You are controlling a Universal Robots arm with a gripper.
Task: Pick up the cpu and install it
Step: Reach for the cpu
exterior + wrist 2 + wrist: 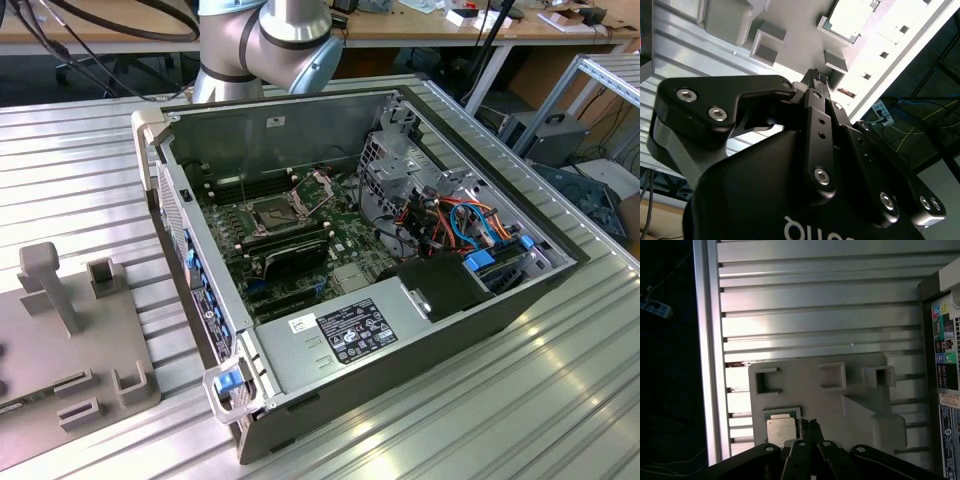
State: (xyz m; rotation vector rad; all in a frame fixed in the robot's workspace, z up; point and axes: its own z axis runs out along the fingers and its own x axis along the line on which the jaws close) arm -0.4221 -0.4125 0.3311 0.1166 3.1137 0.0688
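Observation:
The cpu (781, 427) is a small square chip with a pale silvery face, lying in a shallow recess of the grey fixture plate (830, 405); the second wrist view has the cpu (850, 17) too. My gripper (810, 423) hovers above the plate just beside the chip, apart from it. Its black fingers (816, 107) meet at the tips, shut with nothing between them. In the exterior view the dark square socket (273, 212) on the green motherboard (345, 240) has its metal frame (316, 186) swung up.
The open computer case (400, 300) lies on the ribbed aluminium table (90, 170), with cables and a drive bay at the exterior view's right. The fixture plate (60, 340) with upright grey blocks is at the exterior view's left. The case's rear panel (945, 365) borders the plate.

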